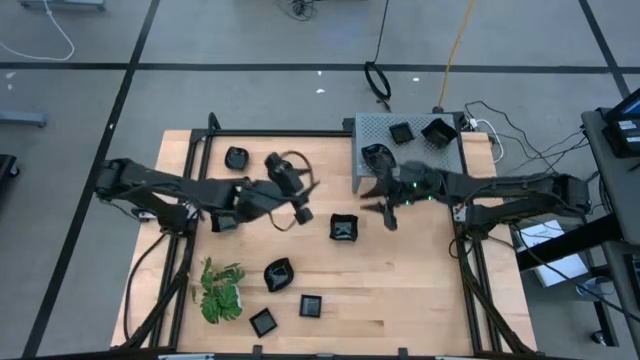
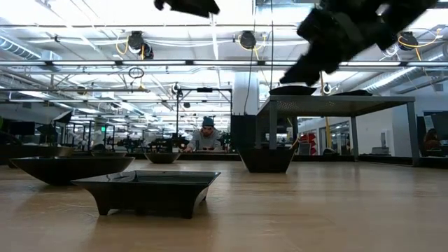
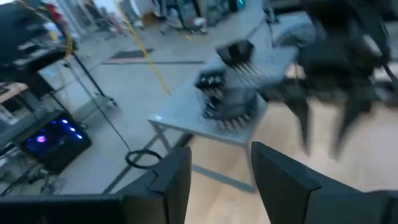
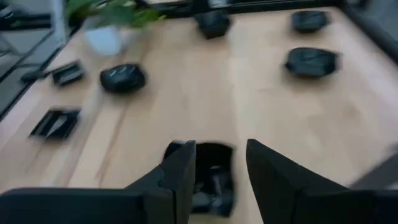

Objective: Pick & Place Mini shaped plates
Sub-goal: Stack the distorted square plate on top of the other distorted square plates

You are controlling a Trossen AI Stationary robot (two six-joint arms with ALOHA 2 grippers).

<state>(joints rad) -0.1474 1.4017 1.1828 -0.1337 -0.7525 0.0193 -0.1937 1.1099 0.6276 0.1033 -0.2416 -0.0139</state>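
Several small black plates lie on the wooden table: a square plate (image 1: 344, 228) in the middle, two (image 1: 237, 157) at the far left, three (image 1: 278, 273) near the front. Three more (image 1: 400, 132) sit on the grey perforated rack (image 1: 440, 158). My right gripper (image 1: 383, 212) hangs open above the table, just right of the middle square plate (image 4: 211, 180), which shows between its fingers (image 4: 180, 168) lower down, untouched. My left gripper (image 1: 298, 210) is open and empty in the air left of that plate; in its wrist view its fingers (image 3: 171, 180) point toward the rack (image 3: 186, 118).
A green leafy plant (image 1: 220, 292) in a white pot stands at the front left. Black frame rails (image 1: 465, 260) run along the table's sides. Bare wood lies between the middle plate and the front edge. In the low view a person (image 2: 207, 136) sits far behind the table.
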